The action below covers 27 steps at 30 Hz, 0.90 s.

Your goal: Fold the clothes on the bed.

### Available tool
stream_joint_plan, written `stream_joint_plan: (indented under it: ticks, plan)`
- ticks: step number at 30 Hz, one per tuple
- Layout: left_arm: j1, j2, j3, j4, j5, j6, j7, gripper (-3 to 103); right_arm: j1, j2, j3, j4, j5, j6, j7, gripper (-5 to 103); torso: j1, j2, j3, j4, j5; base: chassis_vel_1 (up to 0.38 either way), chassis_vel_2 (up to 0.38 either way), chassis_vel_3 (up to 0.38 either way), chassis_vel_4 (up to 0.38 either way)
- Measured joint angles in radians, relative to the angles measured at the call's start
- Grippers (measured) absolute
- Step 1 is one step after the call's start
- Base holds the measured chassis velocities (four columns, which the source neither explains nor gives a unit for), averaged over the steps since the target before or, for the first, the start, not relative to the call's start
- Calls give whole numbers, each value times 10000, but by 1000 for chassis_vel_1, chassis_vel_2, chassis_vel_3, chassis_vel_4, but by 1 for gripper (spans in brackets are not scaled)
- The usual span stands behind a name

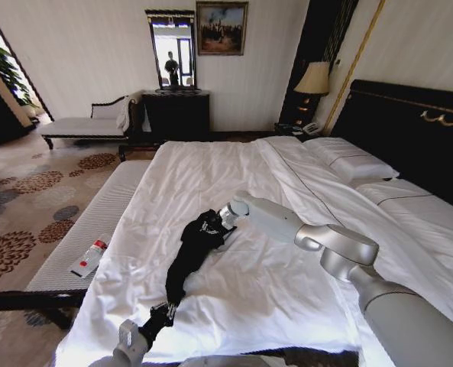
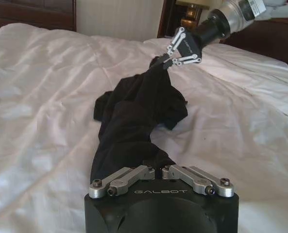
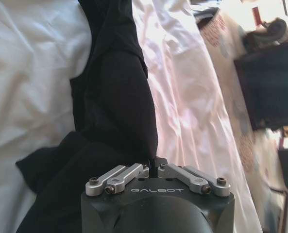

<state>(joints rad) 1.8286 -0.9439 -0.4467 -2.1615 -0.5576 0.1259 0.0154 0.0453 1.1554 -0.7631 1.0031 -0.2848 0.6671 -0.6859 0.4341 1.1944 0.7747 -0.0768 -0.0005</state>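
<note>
The black short-sleeved T-shirt of soft cloth (image 1: 189, 256) lies bunched into a long, narrow strip near the middle of the large bed with white sheets (image 1: 287, 306), running from the near side toward the far side. It is not flat; it is stretched between the two grippers, probably so that the cloth can be pulled straight before any fold is made.

The left gripper (image 1: 163, 312) is at the near end of the strip, close to the foot of the bed. In the left wrist view its fingers (image 2: 129, 175) are closed together on the black cloth, which comes out directly from between them. The right gripper (image 1: 220, 223) is at the far end, with its silver arm reaching in from the right side over the sheet. In the right wrist view its fingers (image 3: 122, 174) are also closed, and the cloth seems to be pinched between them, though the dark fabric hides the tips, so this is not fully certain. From the left wrist view the right gripper (image 2: 175, 57) holds its end slightly raised above the sheet.

Around the shirt, the white sheet is wrinkled but has nothing on it near the cloth. The white pillows (image 1: 352, 160) are well away from the shirt, by the dark headboard (image 1: 409, 130). A grey upholstered bench (image 1: 88, 229) stands just beside the left side of the bed, with a small white and red object (image 1: 90, 258) on it. Nothing stands between the grippers and the shirt; the real difficulty is the twisted, gathered state of the cloth itself.
</note>
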Motion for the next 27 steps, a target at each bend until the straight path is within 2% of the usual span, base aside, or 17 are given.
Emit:
stream_joint_plan:
  ticks: [3,4,6,7,9,11,13,16,17,18,19,20,21,23,25,27]
  plan:
    - [-778,179,-505,-480,-712,258,-259,2,28,-931,475,646,731,-471,150,3,1,-1,0,-5,2,0,0,0,0]
    - [-778,179,-505,-480,-712,258,-259,2,28,-931,475,646,731,-471,150,3,1,-1,0,-5,2,0,0,0,0]
    - [-1740,585,-1164,-953,-1664,508,-589,2,-29,-1677,981,1358,1371,-933,428,3,1,0,0,-9,-2,0,0,0,0]
    - [-1740,585,-1164,-953,-1664,508,-589,2,-29,-1677,981,1358,1371,-933,428,3,1,0,0,-9,-2,0,0,0,0]
    - [-2688,1208,-1947,-1284,-2792,757,-935,2,-266,-2328,1578,2059,2252,-1549,726,3,1,-1,1,-1,-1,0,0,0,0]
    - [-3353,1836,-2478,-1375,-3581,874,-1179,2,-507,-2799,2043,2575,2805,-2036,1026,3,1,-1,0,-2,0,0,0,0,0]
    - [-3429,1906,-2527,-1382,-3671,889,-1208,2,-561,-2887,2124,2673,2915,-2134,1098,3,1,0,0,-2,0,0,0,0,0]
    - [-4195,2521,-2821,-1372,-4458,1033,-1466,2,-903,-3416,2706,3342,3591,-2839,1574,3,2,0,2,0,3,0,0,0,0]
    - [-5182,3051,-2835,-1222,-5125,1106,-1732,2,-1258,-3918,3330,4025,4315,-3543,2143,3,1,2,-1,-5,-2,0,0,0,0]
    - [-6039,3437,-2662,-957,-5611,1197,-1948,2,-1589,-4295,3769,4570,5002,-4138,2663,3,0,0,0,0,-1,0,0,0,0]
    - [-7413,4038,-2452,-354,-6266,1267,-2189,2,-2190,-4923,4631,5555,6308,-4993,3401,3,2,1,-1,-9,-4,0,0,0,0]
    - [-7413,4038,-2452,-354,-6266,1267,-2189,2,-2190,-4923,4631,5555,6308,-4993,3401,3,2,1,-1,-9,-4,0,0,0,0]
    - [-8019,4436,-2389,61,-6643,1281,-2205,2,-2744,-5330,5285,6243,7046,-5462,3721,3,2,1,0,-12,-2,0,0,0,0]
    - [-8469,4923,-2361,454,-6984,1285,-2145,2,-3543,-5853,6017,7052,7662,-5796,3946,3,3,0,1,-7,4,0,0,0,0]
    - [-8517,5013,-2361,497,-7038,1284,-2126,2,-3762,-5983,6190,7271,7775,-5865,4030,3,3,1,0,-7,1,0,0,0,0]
    - [-8602,5273,-2456,454,-7241,1268,-2097,2,-4508,-6408,6733,8101,8079,-6144,4448,3,0,1,0,-3,0,0,0,0,0]
